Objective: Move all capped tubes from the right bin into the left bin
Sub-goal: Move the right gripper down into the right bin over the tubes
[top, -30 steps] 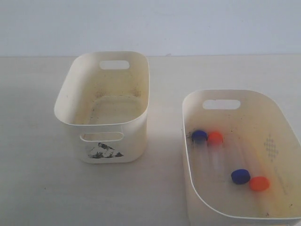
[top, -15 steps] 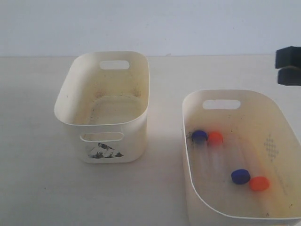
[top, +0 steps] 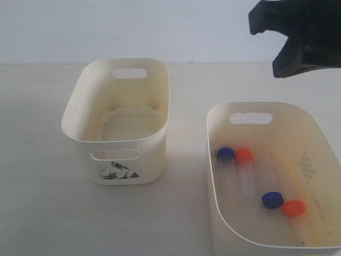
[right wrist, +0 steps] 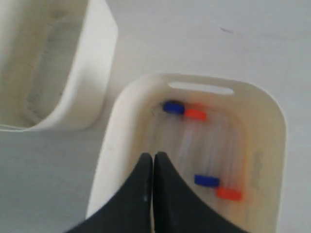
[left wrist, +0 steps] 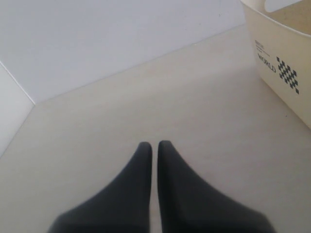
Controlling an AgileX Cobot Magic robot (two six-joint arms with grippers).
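Right gripper (right wrist: 153,158) is being held above the right bin (top: 325,138), fingers pressed together, nothing being gripped. Left gripper (left wrist: 154,145) is being parked over bare table (left wrist: 146,97), all but closed and also empty. All four capped tubes (top: 272,200) are lying flat on the right bin's floor; nothing is being shown inside the left bin (top: 74,112).

Long axes are being run along the bin's length. The far pair (top: 226,154) is capped toward the handle slot (top: 250,118), the near pair apparently the opposite way.

Risks being flagged:
- Paired tubes are touching, so a neighbour could get dragged along.
- Round clear bodies could roll or slip.
- The far pair is being crowded by the wall, so finger clash is possible.
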